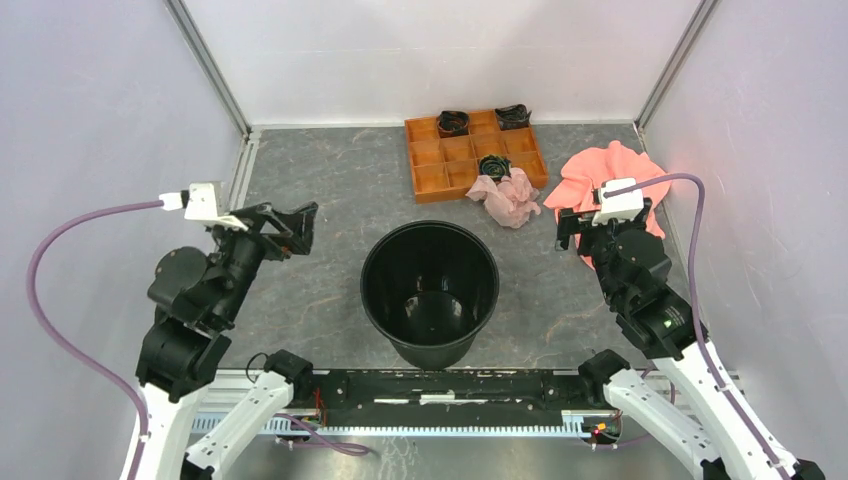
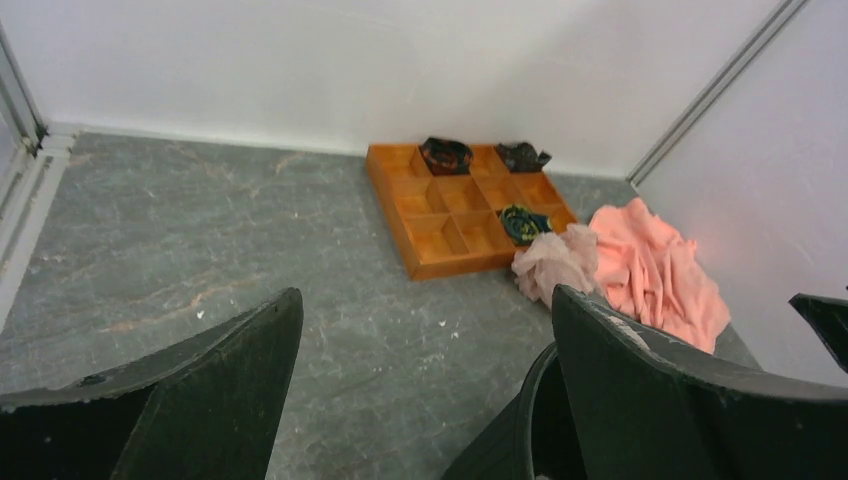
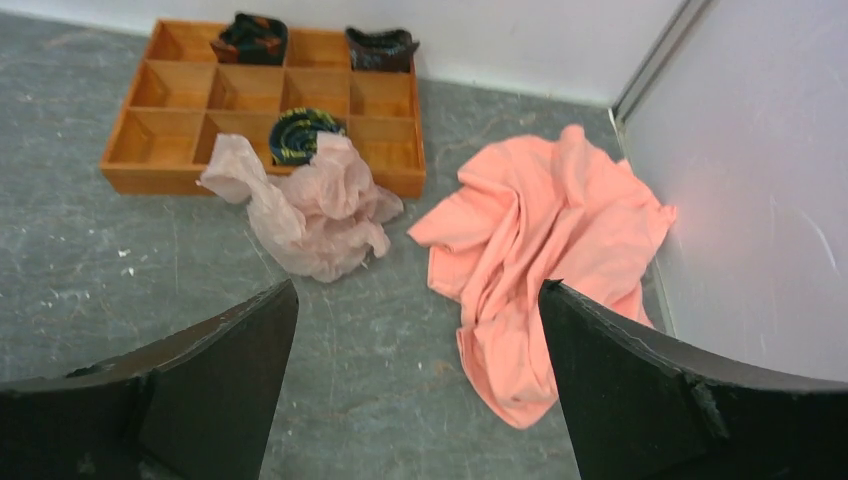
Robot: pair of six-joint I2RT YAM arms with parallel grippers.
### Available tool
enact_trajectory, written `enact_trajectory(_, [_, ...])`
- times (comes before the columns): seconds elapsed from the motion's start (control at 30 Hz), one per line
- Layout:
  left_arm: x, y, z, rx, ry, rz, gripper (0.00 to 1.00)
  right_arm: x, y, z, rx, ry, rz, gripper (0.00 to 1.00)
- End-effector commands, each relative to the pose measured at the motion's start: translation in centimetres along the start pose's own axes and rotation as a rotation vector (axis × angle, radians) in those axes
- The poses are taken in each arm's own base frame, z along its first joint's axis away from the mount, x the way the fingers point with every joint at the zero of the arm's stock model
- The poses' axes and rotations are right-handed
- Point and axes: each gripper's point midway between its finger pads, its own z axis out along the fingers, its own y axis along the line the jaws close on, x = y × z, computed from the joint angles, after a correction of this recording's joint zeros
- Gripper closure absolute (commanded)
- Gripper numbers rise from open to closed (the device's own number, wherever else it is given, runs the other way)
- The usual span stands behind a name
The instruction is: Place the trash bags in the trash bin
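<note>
The pale pink crumpled trash bag (image 1: 508, 196) lies on the table against the front edge of the orange tray; it also shows in the right wrist view (image 3: 305, 205) and the left wrist view (image 2: 556, 262). The round black trash bin (image 1: 430, 290) stands upright in the middle, nothing visible inside; its rim shows in the left wrist view (image 2: 530, 420). My left gripper (image 1: 298, 228) is open and empty, left of the bin. My right gripper (image 1: 585, 228) is open and empty, right of the bin, above the salmon cloth's edge.
An orange compartment tray (image 1: 440, 178) stands at the back with three dark rolled items in its cells. A salmon-pink cloth (image 1: 600, 172) lies crumpled at the back right by the wall. White walls and metal posts close in the table.
</note>
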Motion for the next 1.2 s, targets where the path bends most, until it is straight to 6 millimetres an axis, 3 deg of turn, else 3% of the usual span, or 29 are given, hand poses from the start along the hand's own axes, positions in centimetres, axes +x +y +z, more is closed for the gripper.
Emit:
enact_trajectory(0.0, [1.9, -1.1, 1.3, 0.043, 0.093, -0.042, 0.0, 2.3, -0.6, 0.0, 0.029, 0.092, 0.031, 0.02])
enact_trajectory(0.27, [5.8, -0.9, 2.8, 0.039, 0.23, -0.046, 0.0, 6.5, 0.3, -0.6, -0.018, 0.248, 0.057, 0.02])
enact_trajectory(0.4, [6.7, -0.4, 2.8, 0.021, 0.265, -0.035, 0.0, 10.7, 1.7, -1.3, -0.074, 0.396, 0.066, 0.02])
enact_trajectory(0.57, [7.1, -0.3, 2.6, 0.016, 0.274, -0.042, 0.0, 17.5, 5.4, -3.7, -0.251, 0.638, 0.097, 0.02])
enact_trajectory(0.7, [7.4, -0.4, 2.7, 0.023, 0.279, -0.056, 0.0, 20.9, 9.0, -6.4, -0.433, 0.788, 0.192, 0.02])
enact_trajectory(0.8, [7.5, -0.8, 2.7, 0.039, 0.286, -0.068, 0.0, 23.5, 12.4, -9.6, -0.637, 0.912, 0.288, 0.02])
enact_trajectory(0.93, [7.1, -0.7, 2.3, 0.036, 0.266, -0.075, 0.0, 24.7, 15.8, -13.5, -0.888, 1.012, 0.398, 0.02])
enact_trajectory(1.1, [6.7, -0.8, 2.0, 0.04, 0.251, -0.08, 0.0, 22.3, 19.4, -14.7, -1.051, 0.949, 0.574, 0.02])
enact_trajectory(1.17, [6.6, -0.8, 1.9, 0.041, 0.247, -0.087, 0.0, 20.8, 20.7, -14.2, -1.077, 0.873, 0.677, 0.02])
